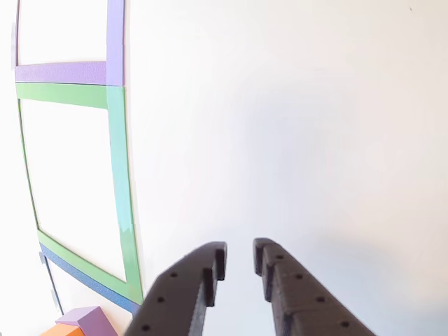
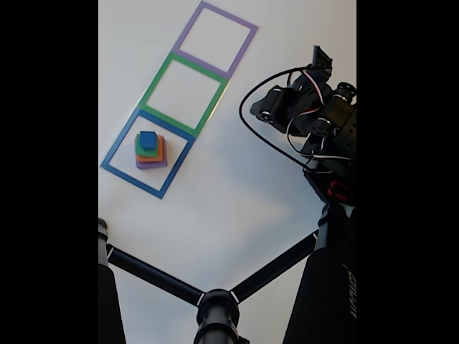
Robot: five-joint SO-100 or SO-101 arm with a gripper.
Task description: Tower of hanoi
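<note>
My gripper [image 1: 240,260] hangs empty, narrowly parted, over bare desk [image 1: 315,126]. The fixed view shows the whole tower of hanoi [image 2: 150,151] stacked inside the blue tape square [image 2: 116,150]; no legible writing.

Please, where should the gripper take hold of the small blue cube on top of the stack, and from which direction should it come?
Best guess: grip the blue cube on two opposite side faces, coming straight down from above. It sits on top of the green block, so its sides stand free, while the wider blocks below leave little room for a sideways approach. The gripper looks slightly open.
</note>
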